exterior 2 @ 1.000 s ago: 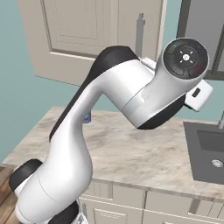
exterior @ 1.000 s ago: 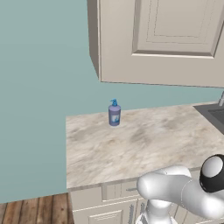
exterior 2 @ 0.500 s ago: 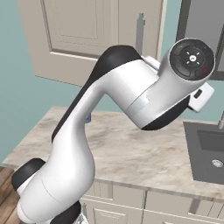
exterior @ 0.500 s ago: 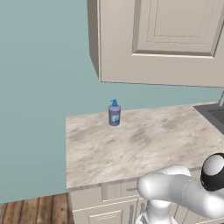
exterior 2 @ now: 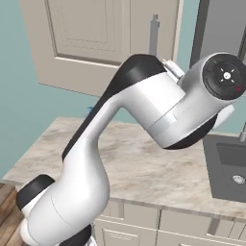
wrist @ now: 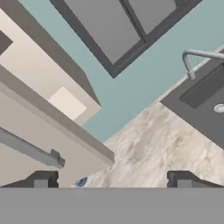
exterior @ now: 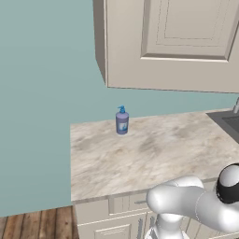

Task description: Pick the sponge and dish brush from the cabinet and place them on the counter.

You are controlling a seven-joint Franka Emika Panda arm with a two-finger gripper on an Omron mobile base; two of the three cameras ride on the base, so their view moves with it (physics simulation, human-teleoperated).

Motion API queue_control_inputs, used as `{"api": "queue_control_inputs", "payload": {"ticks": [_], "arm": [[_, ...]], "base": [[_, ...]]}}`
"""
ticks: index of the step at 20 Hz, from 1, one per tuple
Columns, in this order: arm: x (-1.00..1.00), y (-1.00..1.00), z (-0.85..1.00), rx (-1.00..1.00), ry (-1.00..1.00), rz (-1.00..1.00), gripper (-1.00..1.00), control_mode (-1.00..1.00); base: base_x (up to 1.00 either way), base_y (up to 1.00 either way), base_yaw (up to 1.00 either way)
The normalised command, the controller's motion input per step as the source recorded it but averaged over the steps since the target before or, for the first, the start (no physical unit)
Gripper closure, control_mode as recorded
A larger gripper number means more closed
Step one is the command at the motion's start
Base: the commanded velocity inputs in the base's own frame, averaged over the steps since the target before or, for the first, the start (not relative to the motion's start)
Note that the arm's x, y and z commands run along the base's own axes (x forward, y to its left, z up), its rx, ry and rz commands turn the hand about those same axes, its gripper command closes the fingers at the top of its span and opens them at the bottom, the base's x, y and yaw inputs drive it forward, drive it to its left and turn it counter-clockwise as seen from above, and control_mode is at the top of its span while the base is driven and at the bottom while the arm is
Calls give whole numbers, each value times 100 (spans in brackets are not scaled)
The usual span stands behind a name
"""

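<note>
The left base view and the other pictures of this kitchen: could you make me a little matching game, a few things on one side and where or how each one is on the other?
Things:
1. small blue soap bottle with a pump top
2. large beige wall cabinet with a raised-panel door
3. dark grey sink basin
4. robot's two-finger gripper

Places or states:
A. set into the right end of the beige-grey marbled stone counter
B. door open, hung above the counter
C. open, with nothing between its finger tips
D. upright at the back of the counter, near the teal wall

Pairs: 1-D, 2-B, 3-A, 4-C
</note>
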Motion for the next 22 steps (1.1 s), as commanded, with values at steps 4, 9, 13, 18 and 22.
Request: {"api": "queue_control_inputs", "payload": {"ticks": [4,9,13,18,22], "arm": [[3,0,0,30,0,0,-100,-100],[10,0,0,23,0,0,-100,-100],[18,0,0,18,0,0,-100,-100],[28,0,-1,18,0,2,-100,-100],[37,1,-16,9,-1,9,-100,-100]], "base": [[0,0,0],[0,0,0],[0,0,0],[0,0,0],[0,0,0]]}}
